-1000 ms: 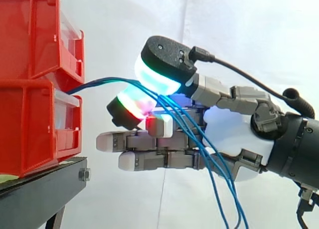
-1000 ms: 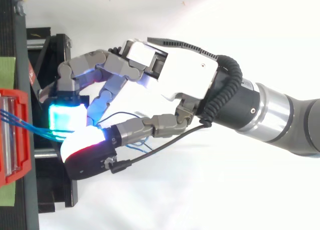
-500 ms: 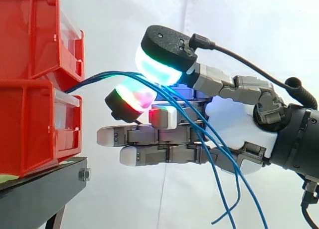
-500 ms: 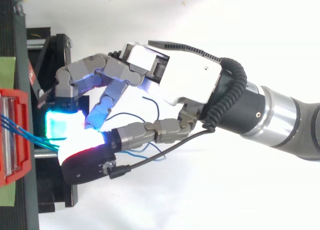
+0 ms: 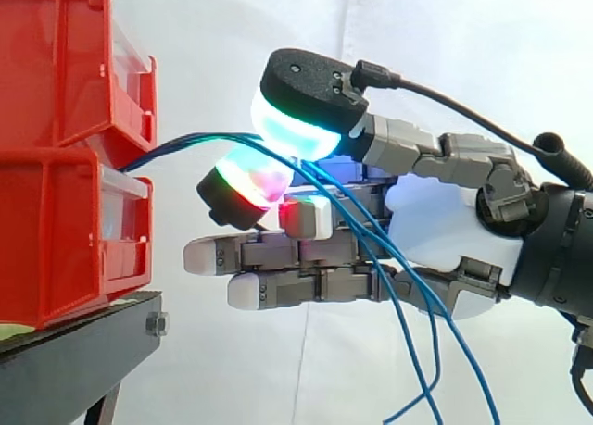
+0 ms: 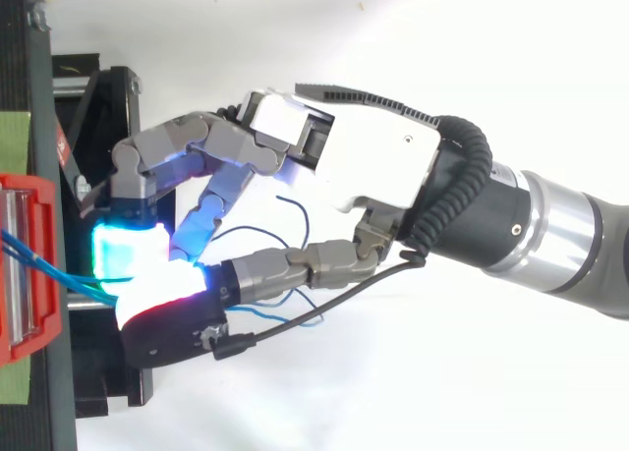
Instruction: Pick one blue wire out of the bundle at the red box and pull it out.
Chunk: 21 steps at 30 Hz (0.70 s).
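The hand (image 5: 435, 229) reached in from the right and was closed on the blue wires (image 6: 29, 252), pinching them between two glowing pads: an upper one (image 5: 292, 133) lit cyan and green under its black back, and a lower one (image 5: 246, 184) lit red and green just beneath it. How many strands of the bundle were actually clamped between those pads could not be told. The other fingers (image 5: 269, 256) lay straight and level below the pinch, pointing left toward the bins without touching them. In the top view the hand (image 6: 373, 161) sat with its white back upward. From the pinch the wires ran left in a gentle downward arc to the gap between the upper red bin (image 5: 56, 64) and the lower red bin (image 5: 56, 231), where they went in at the lower bin's clear front. To the right of the pinch the loose lengths spread apart, crossed in front of the straight fingers and the palm, and hung down toward the bottom edge, one end curling back to the left. The two bins were stacked on a black stand (image 5: 74, 360) at the left, well clear of the palm, and a white curtain (image 5: 232, 36) hung behind everything.
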Each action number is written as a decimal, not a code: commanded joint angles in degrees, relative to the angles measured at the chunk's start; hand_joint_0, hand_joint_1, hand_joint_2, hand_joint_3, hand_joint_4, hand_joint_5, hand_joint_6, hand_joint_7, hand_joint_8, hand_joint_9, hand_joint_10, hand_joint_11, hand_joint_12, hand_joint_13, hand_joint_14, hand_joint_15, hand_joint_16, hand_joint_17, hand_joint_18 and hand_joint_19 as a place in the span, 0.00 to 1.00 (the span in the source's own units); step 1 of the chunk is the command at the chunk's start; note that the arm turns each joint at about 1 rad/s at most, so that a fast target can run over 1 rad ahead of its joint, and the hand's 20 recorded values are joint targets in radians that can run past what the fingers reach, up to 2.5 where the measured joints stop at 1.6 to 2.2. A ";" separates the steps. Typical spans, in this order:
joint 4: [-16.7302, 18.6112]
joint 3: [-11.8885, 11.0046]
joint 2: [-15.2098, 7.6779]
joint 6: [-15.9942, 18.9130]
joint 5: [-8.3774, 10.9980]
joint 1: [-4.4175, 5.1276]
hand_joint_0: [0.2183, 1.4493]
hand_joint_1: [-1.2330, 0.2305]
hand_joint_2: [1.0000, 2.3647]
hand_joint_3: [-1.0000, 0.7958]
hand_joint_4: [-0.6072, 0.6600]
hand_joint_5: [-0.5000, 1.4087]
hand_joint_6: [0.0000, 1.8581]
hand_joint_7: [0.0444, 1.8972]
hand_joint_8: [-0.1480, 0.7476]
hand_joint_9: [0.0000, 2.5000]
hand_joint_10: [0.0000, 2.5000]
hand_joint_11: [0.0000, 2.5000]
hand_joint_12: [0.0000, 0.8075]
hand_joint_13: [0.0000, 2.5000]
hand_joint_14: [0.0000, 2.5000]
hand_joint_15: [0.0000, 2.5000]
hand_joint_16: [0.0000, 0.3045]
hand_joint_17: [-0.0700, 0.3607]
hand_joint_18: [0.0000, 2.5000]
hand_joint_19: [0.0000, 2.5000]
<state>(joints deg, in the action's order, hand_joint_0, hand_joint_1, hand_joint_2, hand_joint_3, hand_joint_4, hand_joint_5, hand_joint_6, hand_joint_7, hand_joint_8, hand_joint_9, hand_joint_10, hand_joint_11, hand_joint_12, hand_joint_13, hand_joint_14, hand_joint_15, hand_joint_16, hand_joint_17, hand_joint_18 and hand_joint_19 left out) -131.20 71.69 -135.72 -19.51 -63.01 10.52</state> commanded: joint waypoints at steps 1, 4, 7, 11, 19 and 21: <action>-0.02 0.03 0.02 0.00 0.00 0.12 0.29 0.31 0.01 0.51 0.60 0.21 0.45 0.57 0.50 0.52 0.01 0.35 0.52 0.24 0.00 0.11 0.20 0.48 0.25 0.14; -0.02 0.03 0.02 0.09 0.00 0.20 0.30 0.31 0.00 0.53 0.57 0.21 0.45 0.58 0.51 0.52 0.01 0.35 0.52 0.25 0.00 0.11 0.20 0.48 0.26 0.14; -0.02 -0.06 0.02 0.26 0.00 0.20 0.31 0.30 0.00 0.54 0.55 0.21 0.46 0.58 0.51 0.51 0.01 0.35 0.51 0.24 0.00 0.11 0.19 0.47 0.26 0.13; -0.20 0.03 0.11 2.20 0.08 0.38 0.32 0.29 0.01 0.54 0.54 0.21 0.46 0.58 0.50 0.51 0.01 0.36 0.50 0.25 0.00 0.11 0.19 0.46 0.26 0.14; -1.43 0.03 1.08 3.96 0.00 0.38 0.32 0.29 0.00 0.56 0.52 0.21 0.46 0.57 0.50 0.52 0.01 0.36 0.51 0.25 0.00 0.12 0.19 0.47 0.27 0.13; -2.22 0.03 1.60 3.96 -0.09 0.38 0.32 0.29 0.00 0.57 0.51 0.21 0.46 0.57 0.50 0.51 0.01 0.34 0.51 0.25 0.00 0.11 0.19 0.47 0.27 0.13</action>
<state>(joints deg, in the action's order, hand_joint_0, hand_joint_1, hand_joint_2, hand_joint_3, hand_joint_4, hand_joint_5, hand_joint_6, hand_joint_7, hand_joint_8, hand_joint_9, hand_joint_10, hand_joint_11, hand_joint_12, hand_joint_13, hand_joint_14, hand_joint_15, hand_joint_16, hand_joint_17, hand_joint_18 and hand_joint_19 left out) -132.59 71.72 -134.76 -15.79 -63.01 10.89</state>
